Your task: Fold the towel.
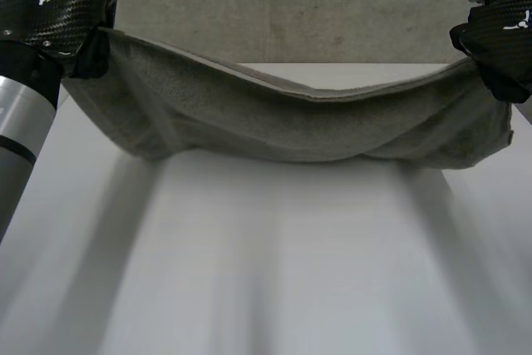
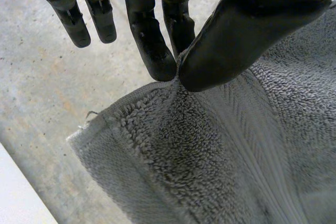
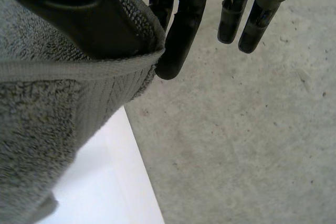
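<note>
The left hand [image 1: 54, 6] pinches one top corner of the towel [image 1: 299, 122] btw thumb & fingers [image 2: 152, 45], the right hand [image 1: 503, 35] pinches the other. I think: hold corners level w/ equal tension when lowering. It hangs above the bench [image 1: 274, 255], sagging mid, long axis left to right

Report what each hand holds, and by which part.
Both hold the grey towel. The left hand pinches it near one top corner between thumb and fingers; the right hand pinches the other top corner likewise. It sags between them.
</note>
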`<move>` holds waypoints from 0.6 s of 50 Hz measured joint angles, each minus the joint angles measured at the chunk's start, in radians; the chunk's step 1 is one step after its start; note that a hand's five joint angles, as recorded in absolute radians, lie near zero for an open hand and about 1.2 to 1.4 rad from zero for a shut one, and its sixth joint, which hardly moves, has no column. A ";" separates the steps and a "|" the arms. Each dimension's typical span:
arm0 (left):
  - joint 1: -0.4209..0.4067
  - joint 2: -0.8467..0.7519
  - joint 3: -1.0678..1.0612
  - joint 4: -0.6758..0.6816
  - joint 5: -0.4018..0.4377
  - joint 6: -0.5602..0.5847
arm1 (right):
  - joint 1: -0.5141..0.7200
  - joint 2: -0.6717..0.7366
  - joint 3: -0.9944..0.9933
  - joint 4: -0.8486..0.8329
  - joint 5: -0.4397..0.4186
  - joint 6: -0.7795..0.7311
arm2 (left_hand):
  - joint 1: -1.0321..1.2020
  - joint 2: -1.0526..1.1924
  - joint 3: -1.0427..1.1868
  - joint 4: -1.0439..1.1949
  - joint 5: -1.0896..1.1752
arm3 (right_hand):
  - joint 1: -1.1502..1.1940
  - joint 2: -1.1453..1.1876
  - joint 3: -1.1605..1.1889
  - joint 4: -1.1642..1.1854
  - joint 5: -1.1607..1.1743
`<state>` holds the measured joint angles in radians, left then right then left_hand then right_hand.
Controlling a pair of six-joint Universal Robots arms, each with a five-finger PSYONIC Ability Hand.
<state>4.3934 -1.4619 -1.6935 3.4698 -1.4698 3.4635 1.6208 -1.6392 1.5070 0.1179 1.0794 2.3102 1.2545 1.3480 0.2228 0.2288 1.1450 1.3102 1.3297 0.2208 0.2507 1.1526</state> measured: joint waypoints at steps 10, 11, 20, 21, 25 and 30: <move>0.050 -0.035 -0.058 -0.098 0.053 0.002 | -0.002 0.040 0.082 0.014 -0.017 -0.155 | 0.000 0.000 0.000 0.000 0.000 | 0.000 0.000 0.000 0.000 0.001; 0.053 -0.040 -0.065 -0.103 0.057 0.003 | -0.002 0.043 0.091 0.017 -0.018 -0.163 | 0.000 0.000 0.000 0.000 0.000 | 0.000 0.000 0.000 0.000 0.001; 0.076 -0.081 -0.177 -0.142 0.153 0.020 | -0.021 0.064 0.197 0.091 -0.025 -0.214 | 0.000 0.000 0.000 0.000 0.000 | 0.000 0.005 0.000 0.000 0.001; 0.078 -0.092 -0.184 -0.145 0.164 0.026 | -0.028 0.071 0.202 0.097 -0.026 -0.216 | 0.000 0.000 0.000 0.000 0.000 | 0.000 0.005 0.000 0.000 0.001; 0.083 -0.154 -0.182 -0.150 0.187 0.050 | -0.050 0.126 0.202 0.107 -0.034 -0.225 | 0.000 0.000 0.000 0.000 0.000 | 0.000 0.005 0.000 0.000 0.001; 0.083 -0.268 -0.126 -0.154 0.188 0.079 | -0.041 0.229 0.161 0.102 -0.047 -0.231 | 0.000 0.000 0.000 0.000 0.000 | 0.000 0.005 0.000 0.000 0.000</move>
<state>4.4765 -1.7298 -1.8191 3.3159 -1.2822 3.5427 1.5801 -1.4098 1.6684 0.2203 1.0328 2.0795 1.2545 1.3480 0.2228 0.2288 1.1450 1.3102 1.3347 0.2208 0.2507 1.1531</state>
